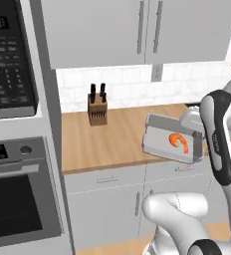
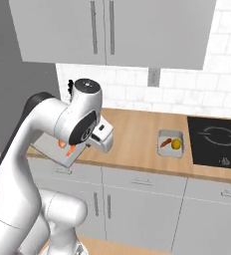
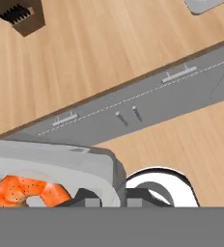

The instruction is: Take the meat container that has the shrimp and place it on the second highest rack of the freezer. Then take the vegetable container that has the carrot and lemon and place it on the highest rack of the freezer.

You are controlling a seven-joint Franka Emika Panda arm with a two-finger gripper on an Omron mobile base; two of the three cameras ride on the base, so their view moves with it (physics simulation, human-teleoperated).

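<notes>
My gripper [image 1: 197,145] is shut on the right-hand wall of the meat container [image 1: 162,133], a clear shallow tub with a curled orange shrimp [image 1: 178,142]. The tub hangs tilted in the air over the counter's front edge. In the right base view the meat container [image 2: 52,145] and shrimp [image 2: 67,148] peek out behind my arm, with the gripper [image 2: 82,145] at the tub's end. The hand view has the shrimp [image 3: 29,190] and the tub's rim [image 3: 61,161] beside the gripper [image 3: 111,198]. The vegetable container [image 2: 170,143], with carrot and lemon, rests on the counter. The freezer and its racks are out of view.
A knife block [image 1: 97,107] stands at the back of the wooden counter [image 1: 112,137]. To the left a tall unit holds a microwave [image 1: 10,60] and a wall oven [image 1: 18,199]. A black cooktop [image 2: 217,139] lies at the right. Wall cabinets [image 2: 107,30] hang overhead.
</notes>
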